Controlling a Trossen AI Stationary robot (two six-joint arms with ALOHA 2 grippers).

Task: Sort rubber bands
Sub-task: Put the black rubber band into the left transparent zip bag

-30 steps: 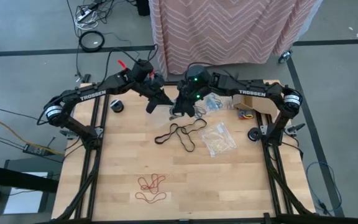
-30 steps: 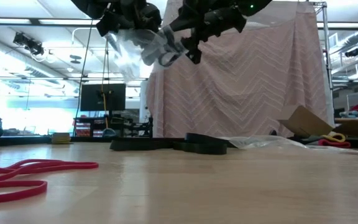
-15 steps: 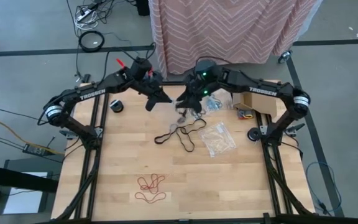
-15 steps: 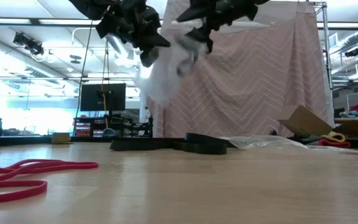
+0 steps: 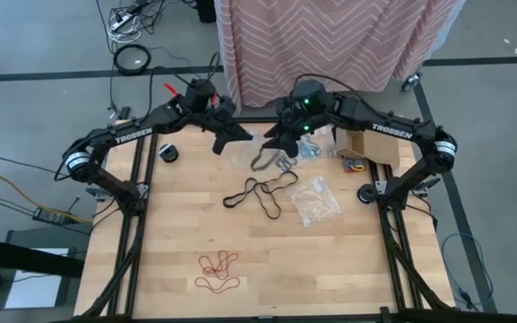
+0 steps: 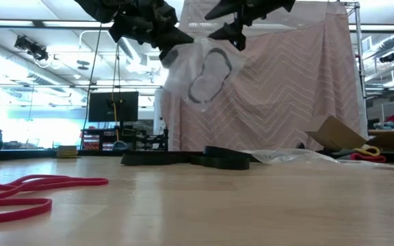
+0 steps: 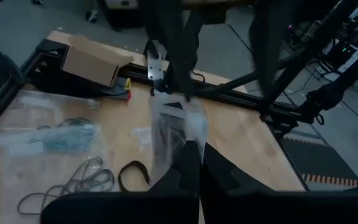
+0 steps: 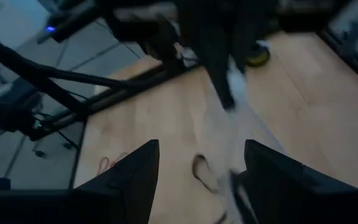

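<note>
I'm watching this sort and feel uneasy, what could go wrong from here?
The left gripper alone pinches the clear bag by its top, high over the table; the right gripper is open beside it. The bag could slip, or dark bands inside could spill onto the black bands below, mixing colours.

The surface [image 5: 267,260] is pale wood with lighter and darker planks. On it lie red rubber bands [image 5: 218,270] and black rubber bands [image 5: 258,193]. A clear bag [image 6: 200,72] with a dark loop inside hangs from the black left gripper [image 6: 166,39]. Behind stands a pinkish curtain [image 5: 330,40] with a white zigzag pattern. A brown cardboard box [image 5: 366,148] sits beside the black right gripper [image 5: 281,136].
</note>
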